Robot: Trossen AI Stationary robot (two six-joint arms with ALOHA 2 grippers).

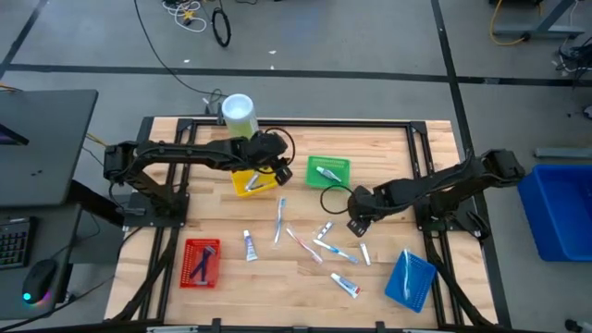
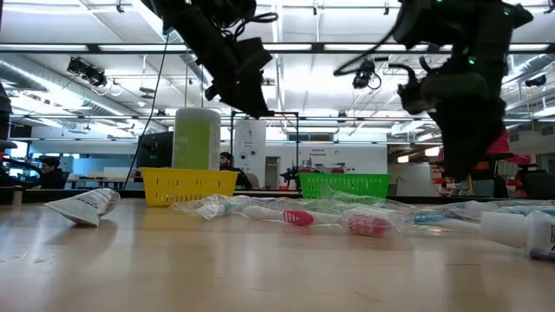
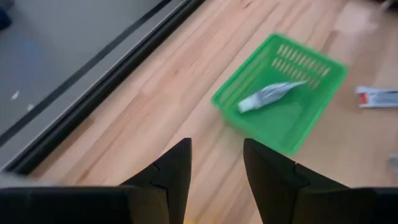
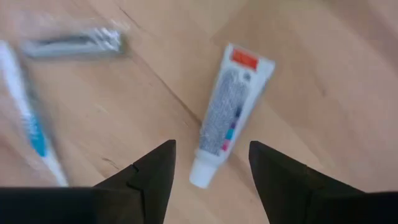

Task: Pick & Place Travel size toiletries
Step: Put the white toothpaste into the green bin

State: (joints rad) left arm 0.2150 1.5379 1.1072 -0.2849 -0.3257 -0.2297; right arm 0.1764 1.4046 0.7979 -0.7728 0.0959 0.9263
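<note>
White tube [image 4: 225,111] lies on the table just ahead of the right gripper [image 4: 211,171], its jaws apart and empty; neighbouring toothbrush [image 4: 25,112] risks being nudged. Left gripper [image 3: 216,168], jaws apart, hangs near the green basket [image 3: 323,68]; bare table lies between them.

Left gripper [image 1: 271,166] over yellow basket [image 1: 248,183]; right gripper [image 1: 357,225] above scattered tubes [image 1: 344,286] and toothbrushes [image 1: 280,220].

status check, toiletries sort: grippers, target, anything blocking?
Left gripper open, empty, over yellow basket. Right gripper open, empty, above white tube. One tube in green basket. Nothing blocking.
</note>
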